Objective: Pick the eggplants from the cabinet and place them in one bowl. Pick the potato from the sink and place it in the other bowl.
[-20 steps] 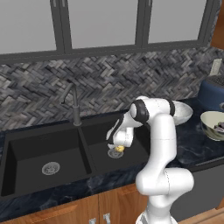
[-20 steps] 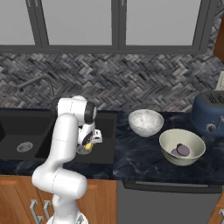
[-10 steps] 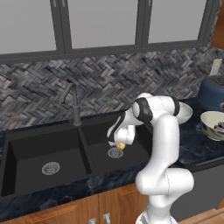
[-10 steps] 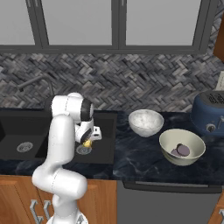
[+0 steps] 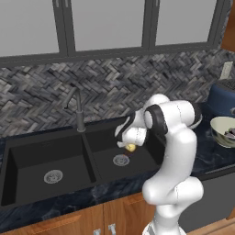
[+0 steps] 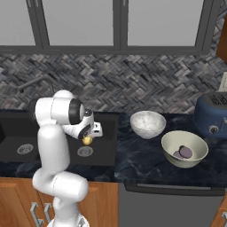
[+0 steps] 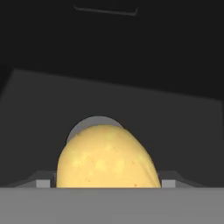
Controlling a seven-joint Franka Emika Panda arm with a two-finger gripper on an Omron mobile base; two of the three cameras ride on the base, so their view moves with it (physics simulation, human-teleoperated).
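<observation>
Left base view first: the gripper (image 5: 130, 146) is hanging over the right basin of the sink (image 5: 27, 160), clamped on the potato (image 5: 131, 147), which is sitting clear above the drain (image 5: 121, 159) rather than resting on the basin floor. One potato, two basins, two drains, one tap (image 5: 75, 108). Over at the right edge the blue toaster (image 5: 224, 97) and the cream bowl (image 5: 223, 130) are peeking in.

Right base view: same story from the other side, the potato (image 6: 87, 140) is pinched in the gripper (image 6: 88, 138) just above the drain (image 6: 85, 151). The cream bowl (image 6: 184, 148) is holding the eggplants (image 6: 182, 152); I'm counting two dark lumps, though they're overlapping so I wouldn't swear to it. There's also a speckled white bowl (image 6: 147, 124) between the sink (image 6: 17, 133) and the cream one, empty as far as I can tell, and the navy toaster (image 6: 213, 115) is at the far right.

Hand view: the potato (image 7: 107, 158) is sitting between the fingertips (image 7: 42, 183), squeezed across its narrow middle. I'm guessing it's light, hard and a bit rounded and smooth, so it could roll out of a shallow pinch. Gripping across the belly like this looks right to me.
</observation>
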